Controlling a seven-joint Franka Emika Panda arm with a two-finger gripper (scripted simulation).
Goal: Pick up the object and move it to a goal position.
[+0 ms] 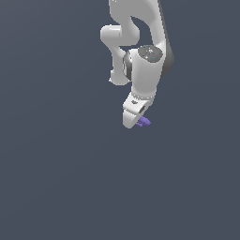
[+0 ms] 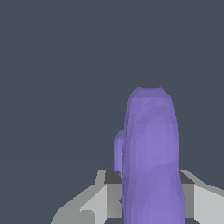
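The object (image 1: 144,122) is a small purple rod that pokes out beside the tip of the white gripper (image 1: 133,121) in the exterior view, a little right of that view's middle. Up close in the wrist view the object (image 2: 151,157) fills the space between the grey fingers (image 2: 87,205), rising as a tall purple lump with a smaller purple part beside it. The gripper (image 2: 148,205) is shut on the object, whose lower end is cut off by the frame edge. No goal marker shows in either view.
The white arm (image 1: 140,42) comes down from the exterior view's upper edge. A plain dark grey-blue background surrounds it on all sides, with no other objects in sight.
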